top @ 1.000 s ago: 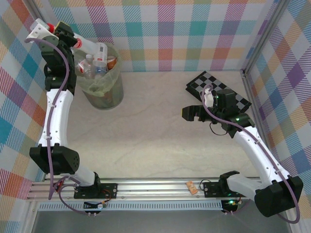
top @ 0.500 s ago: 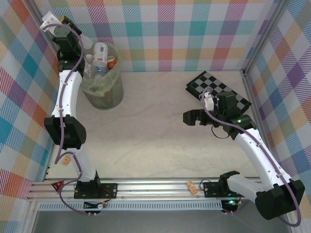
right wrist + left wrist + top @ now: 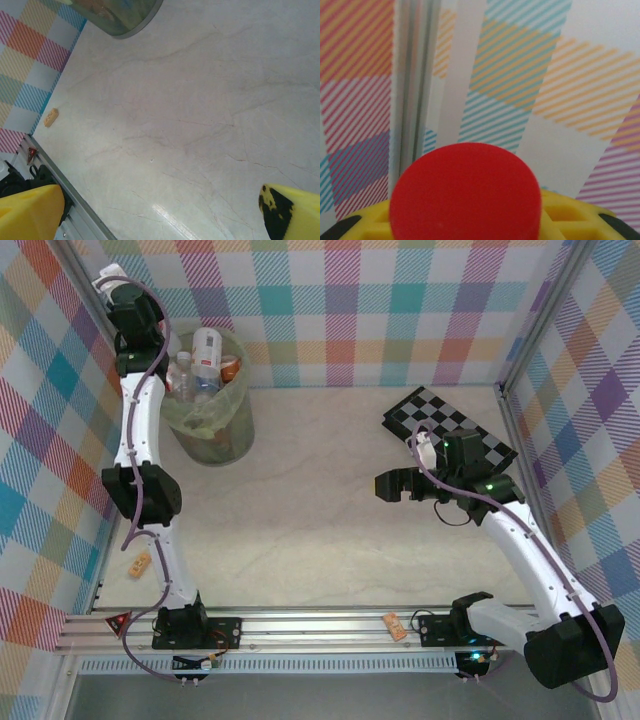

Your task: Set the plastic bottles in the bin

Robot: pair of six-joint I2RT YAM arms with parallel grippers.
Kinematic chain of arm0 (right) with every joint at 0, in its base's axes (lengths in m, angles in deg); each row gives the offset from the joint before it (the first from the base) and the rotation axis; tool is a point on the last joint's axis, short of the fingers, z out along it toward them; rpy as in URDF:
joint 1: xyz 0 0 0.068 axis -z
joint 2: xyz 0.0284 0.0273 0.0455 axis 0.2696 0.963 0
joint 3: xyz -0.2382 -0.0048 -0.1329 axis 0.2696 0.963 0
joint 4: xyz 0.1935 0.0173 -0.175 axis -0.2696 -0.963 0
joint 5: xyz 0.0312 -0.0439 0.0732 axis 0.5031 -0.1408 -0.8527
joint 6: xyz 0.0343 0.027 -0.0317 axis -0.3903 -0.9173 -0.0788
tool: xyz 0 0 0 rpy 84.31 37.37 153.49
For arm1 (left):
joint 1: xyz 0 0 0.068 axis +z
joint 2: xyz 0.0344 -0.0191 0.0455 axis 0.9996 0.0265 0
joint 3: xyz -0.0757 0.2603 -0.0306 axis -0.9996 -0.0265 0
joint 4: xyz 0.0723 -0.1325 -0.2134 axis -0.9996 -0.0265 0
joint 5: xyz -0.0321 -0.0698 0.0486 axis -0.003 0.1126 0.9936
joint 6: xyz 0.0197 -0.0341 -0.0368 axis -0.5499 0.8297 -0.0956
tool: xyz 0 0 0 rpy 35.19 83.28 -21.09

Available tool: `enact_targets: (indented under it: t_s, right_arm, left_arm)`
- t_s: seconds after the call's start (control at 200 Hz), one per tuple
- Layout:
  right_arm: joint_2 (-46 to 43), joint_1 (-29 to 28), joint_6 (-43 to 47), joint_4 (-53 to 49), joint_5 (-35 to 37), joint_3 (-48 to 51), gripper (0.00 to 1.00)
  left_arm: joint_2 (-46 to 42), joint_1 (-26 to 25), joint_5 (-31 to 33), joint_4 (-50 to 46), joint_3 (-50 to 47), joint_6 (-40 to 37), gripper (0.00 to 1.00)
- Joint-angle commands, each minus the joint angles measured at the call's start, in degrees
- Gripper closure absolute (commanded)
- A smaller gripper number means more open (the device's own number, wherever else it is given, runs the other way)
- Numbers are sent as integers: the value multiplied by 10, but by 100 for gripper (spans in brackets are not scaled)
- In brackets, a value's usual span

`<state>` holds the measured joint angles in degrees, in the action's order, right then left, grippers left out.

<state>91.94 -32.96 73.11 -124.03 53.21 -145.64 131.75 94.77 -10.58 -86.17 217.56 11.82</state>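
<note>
At the far-left corner, your left arm is up by the bin with a bottle to drop.
Start from the bin [image 3: 225, 435]: it stands at the far left of the table [image 3: 320, 530], with several plastic bottles [image 3: 205, 350] piled to its rim. Your left gripper [image 3: 118, 290] is raised high beside it, toward the corner wall, and looks closed on a red-capped bottle [image 3: 465, 192], whose cap sits between the yellow fingers [image 3: 565, 215] in the wrist view. The top view does not settle whether it hangs over the mouth, so centre it there first, then part the jaws fully and aim for a gap in the pile. Your right gripper [image 3: 388, 484] hangs mid-table, jaws wide and holding nothing; leave it parked, well apart.
</note>
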Motion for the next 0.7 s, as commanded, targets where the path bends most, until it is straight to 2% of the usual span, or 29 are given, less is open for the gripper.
enact_targets:
  t_s: [0.0, 0.265, 0.38, 0.525, 0.695]
  right_arm:
    - [3, -3, 22, -10, -30, 2, 0]
    - [3, -3, 28, -13, -23, 5, 0]
    - [3, -3, 28, -9, -23, 5, 0]
    - [3, -3, 27, -5, -27, 6, 0]
    - [-7, -3, 28, -9, -25, 8, 0]
  left_arm:
    - [21, 4, -78, -26, 30, -63, 57]
    - [24, 4, -142, -111, 30, -93, 57]
    - [25, 4, -137, -150, 30, -104, 58]
    - [37, 4, -172, -198, 30, -118, 58]
    - [46, 4, -163, -225, 22, -113, 58]
